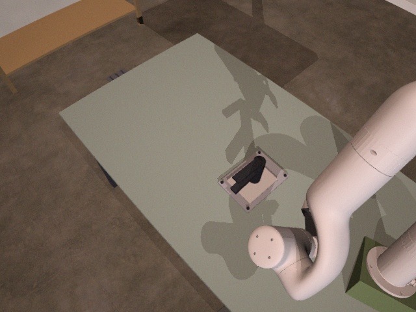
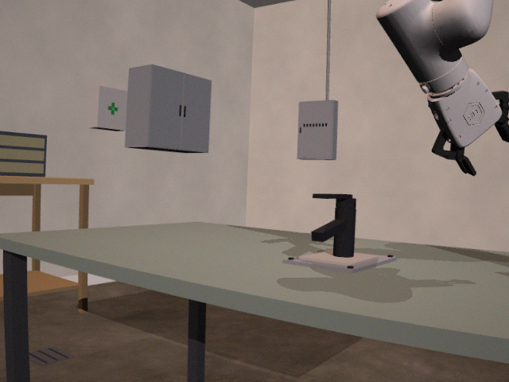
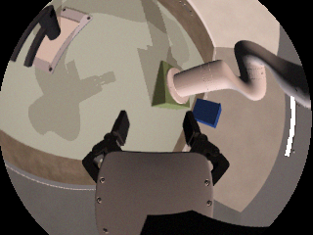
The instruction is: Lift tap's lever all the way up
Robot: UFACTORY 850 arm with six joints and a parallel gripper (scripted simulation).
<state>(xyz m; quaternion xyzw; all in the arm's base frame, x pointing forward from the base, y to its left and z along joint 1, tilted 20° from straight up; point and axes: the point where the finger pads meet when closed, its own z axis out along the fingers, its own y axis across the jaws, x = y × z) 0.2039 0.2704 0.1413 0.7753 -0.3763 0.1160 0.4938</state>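
A black tap (image 2: 343, 226) stands upright on a pale square plate (image 2: 340, 260) on the grey-green table. Its flat lever (image 2: 331, 196) lies level on top of the column and points left; the spout (image 2: 324, 231) slopes down below it. From above, the tap (image 1: 250, 174) sits on its plate (image 1: 252, 182) right of the table's middle. In the wrist view the tap (image 3: 38, 34) is far off at the upper left. My gripper (image 2: 485, 153) is open and empty, high above and to the right of the tap; its fingers frame nothing.
The arm's pale links (image 1: 339, 214) hang over the table's near right part. Its base stands on a green block (image 1: 369, 278) at the table's corner. A blue box (image 3: 207, 113) shows by the base. A wooden shelf (image 1: 50, 36) stands beyond the table.
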